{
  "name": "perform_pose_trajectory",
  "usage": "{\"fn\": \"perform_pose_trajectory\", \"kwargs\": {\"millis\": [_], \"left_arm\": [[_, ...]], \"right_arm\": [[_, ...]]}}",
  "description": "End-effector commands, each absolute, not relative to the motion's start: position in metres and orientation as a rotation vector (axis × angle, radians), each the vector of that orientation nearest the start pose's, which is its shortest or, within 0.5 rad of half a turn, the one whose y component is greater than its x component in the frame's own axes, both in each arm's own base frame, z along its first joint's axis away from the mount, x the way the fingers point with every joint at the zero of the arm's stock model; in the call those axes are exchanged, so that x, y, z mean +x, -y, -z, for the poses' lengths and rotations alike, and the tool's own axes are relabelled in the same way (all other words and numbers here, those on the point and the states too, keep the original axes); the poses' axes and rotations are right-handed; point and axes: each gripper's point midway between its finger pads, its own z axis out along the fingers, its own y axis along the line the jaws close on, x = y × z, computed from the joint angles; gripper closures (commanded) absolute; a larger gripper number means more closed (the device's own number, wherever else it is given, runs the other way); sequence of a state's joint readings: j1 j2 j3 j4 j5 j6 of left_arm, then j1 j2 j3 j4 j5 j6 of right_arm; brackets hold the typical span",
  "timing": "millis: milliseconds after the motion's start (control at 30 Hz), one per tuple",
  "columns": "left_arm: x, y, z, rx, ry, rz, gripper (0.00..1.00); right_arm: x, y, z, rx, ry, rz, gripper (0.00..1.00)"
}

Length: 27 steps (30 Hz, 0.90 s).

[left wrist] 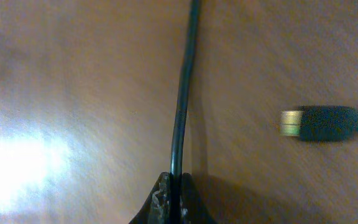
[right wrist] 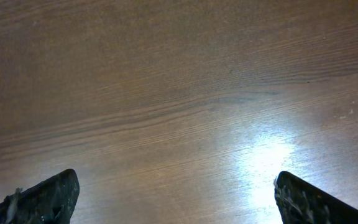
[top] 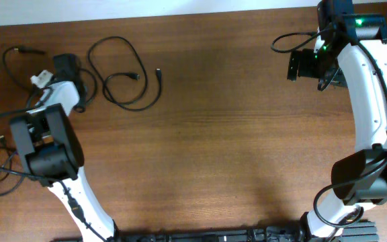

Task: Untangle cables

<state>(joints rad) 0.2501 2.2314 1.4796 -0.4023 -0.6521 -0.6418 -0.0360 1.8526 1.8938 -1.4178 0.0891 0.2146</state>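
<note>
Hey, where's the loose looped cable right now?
In the overhead view, the looped cable lies on the far left part of the table, just right of the left gripper.

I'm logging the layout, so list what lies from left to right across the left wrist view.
The black cable, running top to bottom and pinched between the shut jaws of the left gripper → the metal-tipped plug, lying apart from that cable with its tip pointing left.
</note>
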Motion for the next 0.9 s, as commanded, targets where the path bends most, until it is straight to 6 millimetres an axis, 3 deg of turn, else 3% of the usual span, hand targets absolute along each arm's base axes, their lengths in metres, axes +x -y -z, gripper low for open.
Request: {"fn": "perform_pose_trajectory", "kwargs": {"millis": [0,67,100,133,167,233,300,333,367,433,467,533,567,633,733,833,867], "left_arm": [[0.425,-0.272,-0.004,-1.451,-2.159,-0.722,1.00],[0.441,-0.275,-0.007,-1.542,-2.146,-0.467,1.00],[0.461,-0.264,-0.010,-1.537,-2.170,-0.243,0.70],[0.479,-0.250,-0.016,-1.509,-2.190,-0.062,0.13],[0.498,-0.231,-0.031,-1.469,-2.216,0.114,0.01],[0.522,-0.197,-0.079,-1.388,-2.253,0.318,0.01],[0.532,-0.175,-0.150,-1.227,-2.258,0.325,0.01],[0.537,-0.162,-0.181,-1.071,-2.266,0.330,0.01],[0.537,-0.117,-0.238,-0.719,-2.282,0.374,0.01],[0.521,-0.072,-0.290,-0.432,-2.273,0.338,0.01],[0.497,-0.035,-0.329,-0.242,-2.254,0.316,0.01],[0.461,0.000,-0.382,-0.130,-2.170,0.339,0.01],[0.449,0.008,-0.398,-0.100,-2.137,0.362,0.01],[0.401,0.026,-0.439,-0.011,-2.046,0.378,0.01],[0.339,0.033,-0.460,0.010,-1.901,0.360,0.00],[0.295,0.032,-0.444,-0.083,-1.822,0.402,0.01],[0.267,0.021,-0.426,-0.139,-1.811,0.336,0.01]], "right_arm": [[0.383,0.028,-0.206,0.390,-2.883,0.099,0.01],[0.383,0.028,-0.206,0.390,-2.883,0.099,0.01],[0.383,0.028,-0.206,0.390,-2.883,0.099,0.01],[0.383,0.028,-0.206,0.390,-2.883,0.099,0.01],[0.383,0.028,-0.206,0.390,-2.883,0.099,0.01],[0.382,0.028,-0.206,0.390,-2.884,0.100,0.01],[0.383,0.028,-0.206,0.390,-2.883,0.099,0.01],[0.383,0.028,-0.206,0.390,-2.883,0.099,0.01],[0.382,0.028,-0.206,0.390,-2.884,0.100,0.01],[0.383,0.028,-0.206,0.390,-2.883,0.099,0.01],[0.383,0.028,-0.206,0.390,-2.883,0.099,0.01],[0.383,0.028,-0.206,0.390,-2.883,0.099,0.01],[0.383,0.028,-0.206,0.390,-2.883,0.099,0.01],[0.383,0.028,-0.206,0.390,-2.883,0.099,0.01],[0.383,0.028,-0.206,0.390,-2.883,0.099,0.01],[0.383,0.028,-0.206,0.390,-2.883,0.099,0.01],[0.383,0.028,-0.206,0.390,-2.883,0.099,0.01]]}}
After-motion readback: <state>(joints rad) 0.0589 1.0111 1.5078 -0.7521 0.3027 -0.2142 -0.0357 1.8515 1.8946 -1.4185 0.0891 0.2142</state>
